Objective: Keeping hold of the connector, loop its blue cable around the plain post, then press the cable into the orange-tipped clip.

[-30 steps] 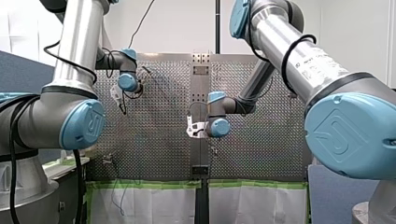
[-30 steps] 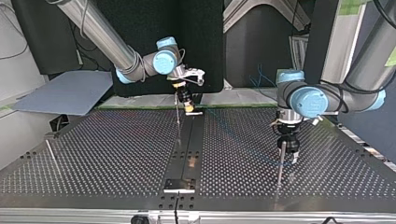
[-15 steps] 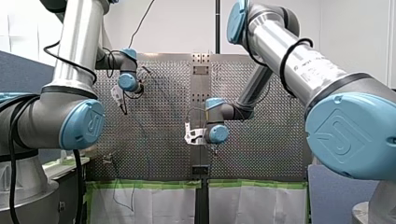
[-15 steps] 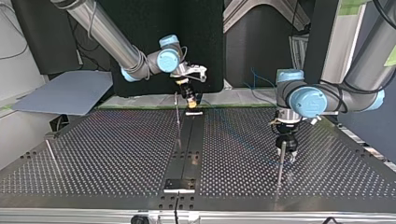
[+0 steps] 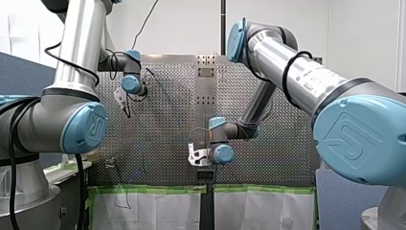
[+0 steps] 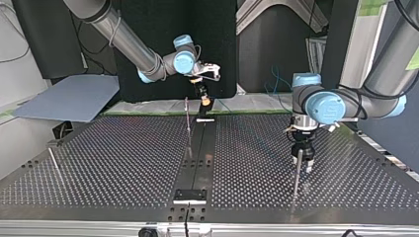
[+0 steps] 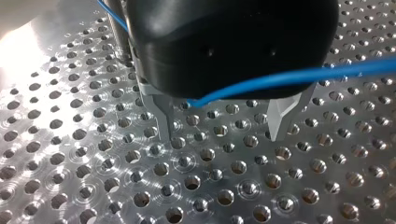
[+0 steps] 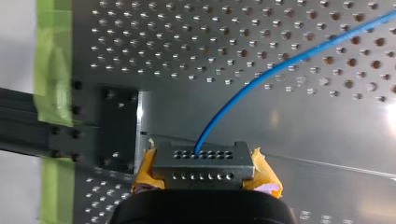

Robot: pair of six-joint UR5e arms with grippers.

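My right gripper (image 8: 201, 179) has yellow pads and is shut on a grey connector (image 8: 201, 161). A blue cable (image 8: 261, 79) leaves the connector and runs off over the perforated plate. In the top view my right gripper (image 6: 203, 98) hangs at the table's far edge, just past a thin upright post (image 6: 188, 123). My left gripper (image 7: 222, 123) is open, its metal fingers (image 7: 161, 116) close above the plate with the blue cable passing between them. The blue cable (image 7: 289, 77) crosses in front of its black body. In the top view my left gripper (image 6: 302, 159) stands beside another thin post (image 6: 296, 175).
A dark rail (image 6: 197, 158) runs down the table's middle in the top view. A third thin post (image 6: 53, 160) leans at that view's left. Green tape (image 5: 153, 189) lines the table edge nearest the arms. The perforated plate (image 6: 113, 163) lies bare around the posts.
My right gripper has carried the connector toward the taped table edge, farther back in the top view and lower in the front view. My left arm has stayed still.
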